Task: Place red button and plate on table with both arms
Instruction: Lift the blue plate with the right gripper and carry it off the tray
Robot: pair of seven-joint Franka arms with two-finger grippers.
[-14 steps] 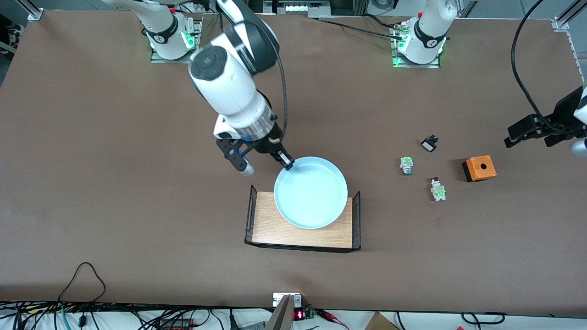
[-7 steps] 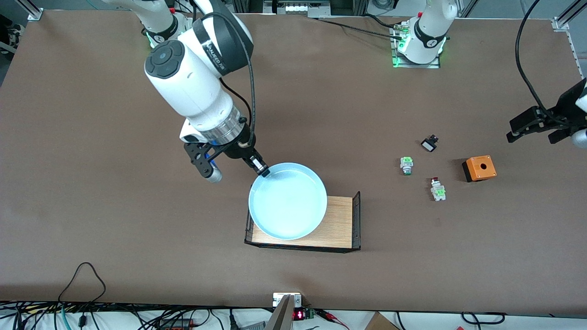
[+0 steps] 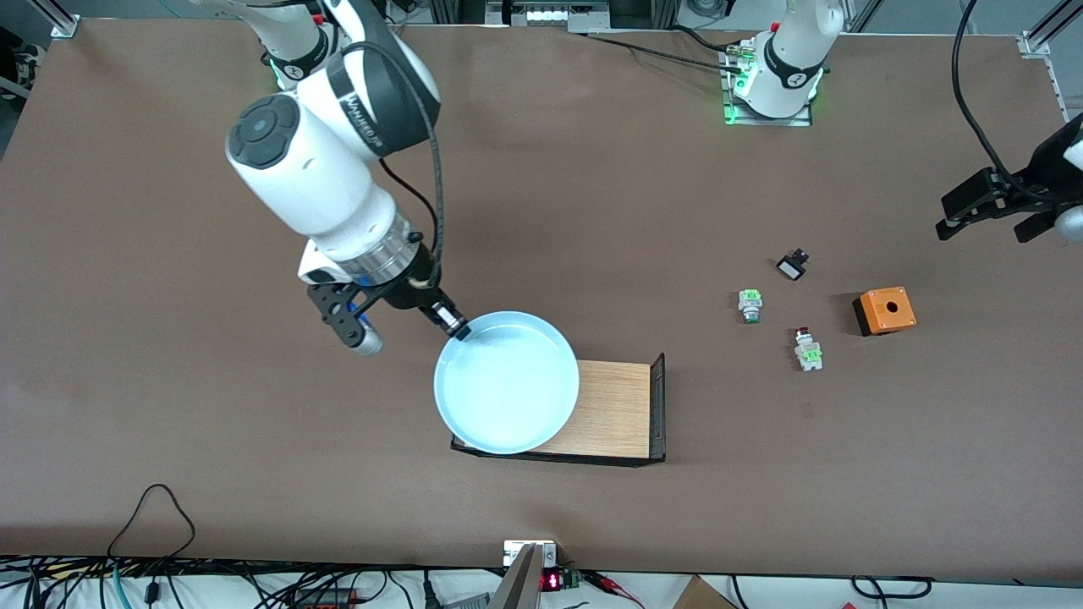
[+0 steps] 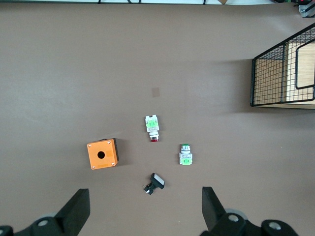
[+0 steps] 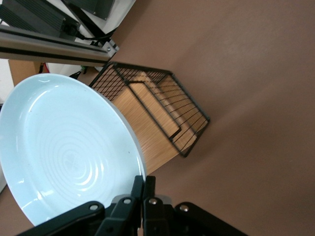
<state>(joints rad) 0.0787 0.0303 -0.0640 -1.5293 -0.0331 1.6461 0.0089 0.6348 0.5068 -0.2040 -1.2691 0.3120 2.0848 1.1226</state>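
Observation:
The pale blue plate [image 3: 506,382] hangs in the air over the wooden tray's [image 3: 611,410] right-arm end, held by its rim. My right gripper [image 3: 458,331] is shut on that rim [image 5: 139,169]; the plate [image 5: 64,152] fills much of the right wrist view. The red button [image 3: 807,348] lies on the brown table [image 3: 169,381] toward the left arm's end, dark red cap up-table, green block showing; the left wrist view also shows the red button [image 4: 152,128]. My left gripper [image 3: 990,207] hovers open and empty near the table's edge; its fingers [image 4: 76,214] stand wide apart.
A green-capped switch [image 3: 750,304], a small black-and-white switch [image 3: 793,266] and an orange box [image 3: 884,310] with a hole lie around the red button. The tray has black wire-mesh ends [image 3: 656,408]. Cables run along the table's near edge.
My right arm has carried the plate sideways off the tray toward the right arm's end. The left gripper has drifted slightly up-table. The buttons have not moved.

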